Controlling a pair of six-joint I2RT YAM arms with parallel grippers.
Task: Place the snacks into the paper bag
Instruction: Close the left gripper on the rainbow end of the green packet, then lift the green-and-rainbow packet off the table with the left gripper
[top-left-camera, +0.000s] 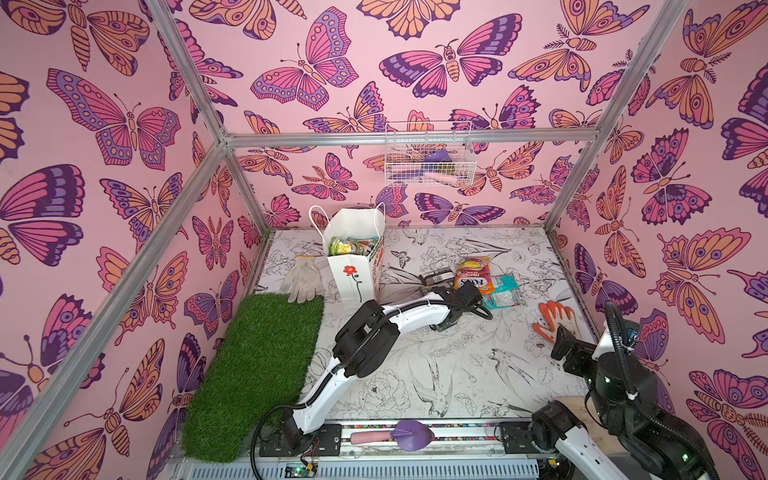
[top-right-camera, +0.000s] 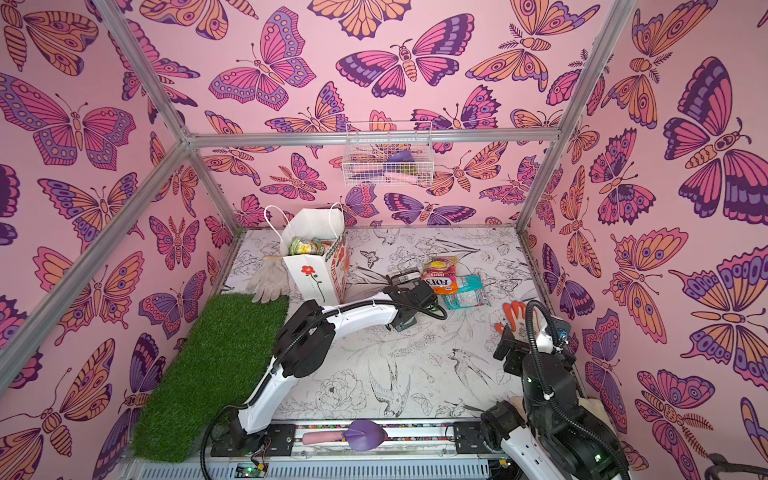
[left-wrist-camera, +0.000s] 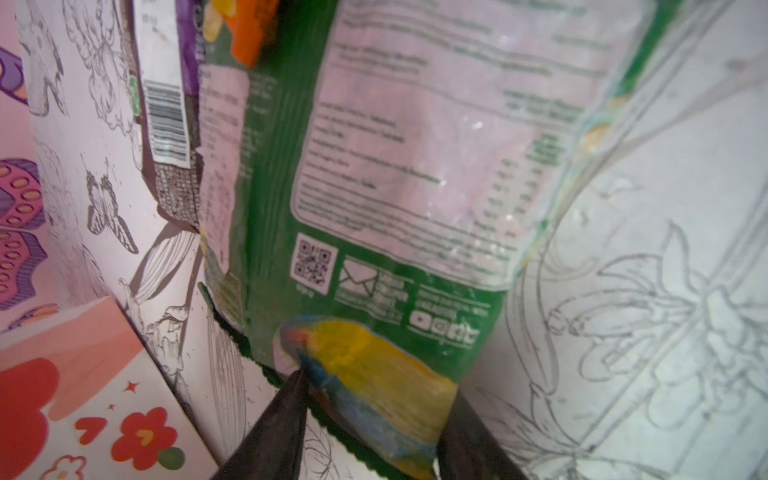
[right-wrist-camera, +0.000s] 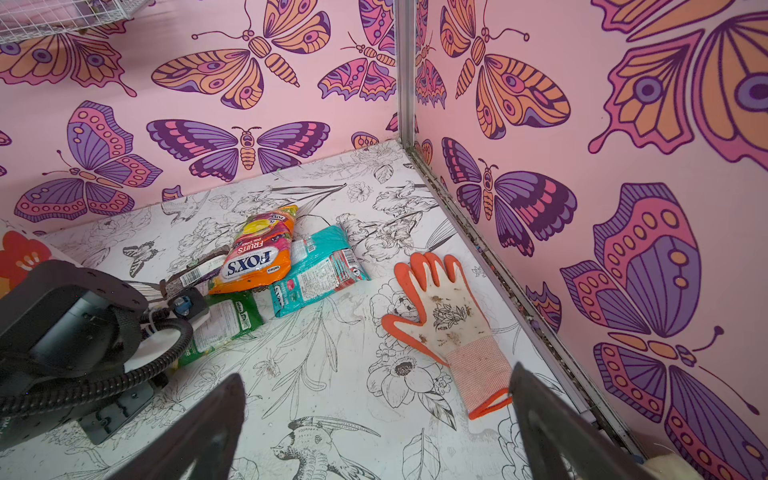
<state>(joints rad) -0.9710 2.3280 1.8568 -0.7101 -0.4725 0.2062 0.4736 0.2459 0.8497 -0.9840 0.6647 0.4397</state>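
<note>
Green packet (left-wrist-camera: 374, 166): flat on tabletop (top-left-camera: 415, 365), partly under FOX'S bag (right-wrist-camera: 257, 257), well apart from paper bag (top-left-camera: 353, 282). Likely light, crinkly, slippery film; contents may shift. Best hold: crimped end seam. Left fingers (left-wrist-camera: 282, 419) part-closed, closing astride that end. Right fingers (right-wrist-camera: 208, 428) wide apart, empty, near orange glove (right-wrist-camera: 449, 311).

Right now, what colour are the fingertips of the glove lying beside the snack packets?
Orange, on a whitish knitted glove; clearest in the right wrist view.

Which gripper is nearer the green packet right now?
Left. The left gripper is at the green packet, jaws straddling its end; the right gripper hangs well back, by the orange glove.
</note>
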